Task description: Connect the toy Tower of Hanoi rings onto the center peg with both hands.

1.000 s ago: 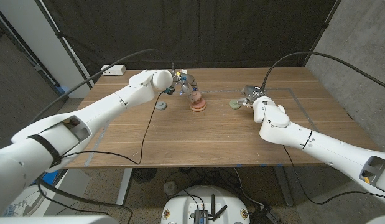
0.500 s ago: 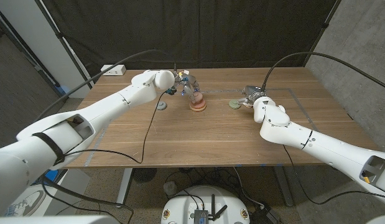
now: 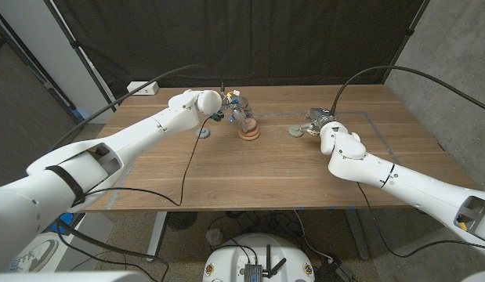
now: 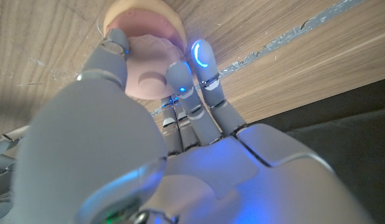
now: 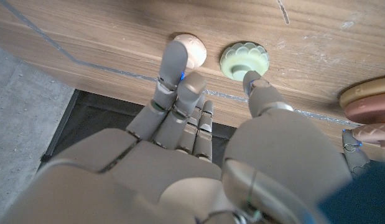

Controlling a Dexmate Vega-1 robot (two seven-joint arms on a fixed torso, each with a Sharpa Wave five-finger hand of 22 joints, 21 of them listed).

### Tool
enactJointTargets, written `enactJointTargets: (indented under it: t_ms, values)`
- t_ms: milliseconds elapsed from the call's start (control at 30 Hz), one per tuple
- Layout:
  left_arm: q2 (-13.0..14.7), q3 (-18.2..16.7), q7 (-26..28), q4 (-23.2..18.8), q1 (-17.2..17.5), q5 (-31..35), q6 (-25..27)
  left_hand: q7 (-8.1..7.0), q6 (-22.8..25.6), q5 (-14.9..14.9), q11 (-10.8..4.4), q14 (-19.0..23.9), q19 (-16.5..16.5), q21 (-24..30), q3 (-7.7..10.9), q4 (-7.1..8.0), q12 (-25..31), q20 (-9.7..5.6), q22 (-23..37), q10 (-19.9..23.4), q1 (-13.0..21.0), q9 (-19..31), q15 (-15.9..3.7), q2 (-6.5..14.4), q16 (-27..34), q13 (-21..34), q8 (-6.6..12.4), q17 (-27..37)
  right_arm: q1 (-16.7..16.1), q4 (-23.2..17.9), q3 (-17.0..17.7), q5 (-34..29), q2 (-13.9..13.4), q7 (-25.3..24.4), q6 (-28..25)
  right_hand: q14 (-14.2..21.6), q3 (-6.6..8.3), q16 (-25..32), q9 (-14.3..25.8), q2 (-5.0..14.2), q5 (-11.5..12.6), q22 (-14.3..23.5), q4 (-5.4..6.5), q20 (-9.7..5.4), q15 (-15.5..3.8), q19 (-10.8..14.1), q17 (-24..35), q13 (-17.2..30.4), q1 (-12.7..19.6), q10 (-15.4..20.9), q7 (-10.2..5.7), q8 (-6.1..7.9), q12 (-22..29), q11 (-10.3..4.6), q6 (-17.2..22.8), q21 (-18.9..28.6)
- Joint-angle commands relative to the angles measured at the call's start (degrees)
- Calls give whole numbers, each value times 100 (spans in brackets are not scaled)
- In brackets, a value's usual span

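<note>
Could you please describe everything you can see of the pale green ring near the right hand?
The pale green scalloped toy ring looks like smooth plastic, round with a fluted rim and a raised hub in its middle. It lies flat on the wooden table, right of the peg stack, beside a cream round piece. The right hand reaches at it, one fingertip at its edge; actual contact is unclear.
</note>
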Motion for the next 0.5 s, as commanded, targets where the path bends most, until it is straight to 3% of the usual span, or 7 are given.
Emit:
enactJointTargets:
  t_ms: [33, 500]
  values:
    - [-77, 73, 33, 149, -51, -21, -42, -12, 34, 34, -545, 66, 50, 13, 110, 121, 29, -629, 9, 564, 97, 5, -24, 171, 8, 305, 47, 27, -16, -21, 11, 54, -29, -48, 0, 34, 50, 28, 17, 7, 32, 12, -20, -301, 13, 63, 19, 8, -17, 60, 3, -18, 33, 10, 34, 23]
    - [-104, 125, 51, 235, -53, -21, -30, -17, 35, 36, -544, 85, 56, 16, 108, 115, 31, -628, 15, 574, 105, 12, -23, 167, 6, 309, 36, 70, 29, 30, -11, 78, -9, -44, 41, 38, 55, 33, 18, 13, 38, 8, -19, -301, 13, 63, 21, 10, -22, 72, 6, -20, 35, 16, 36, 20]
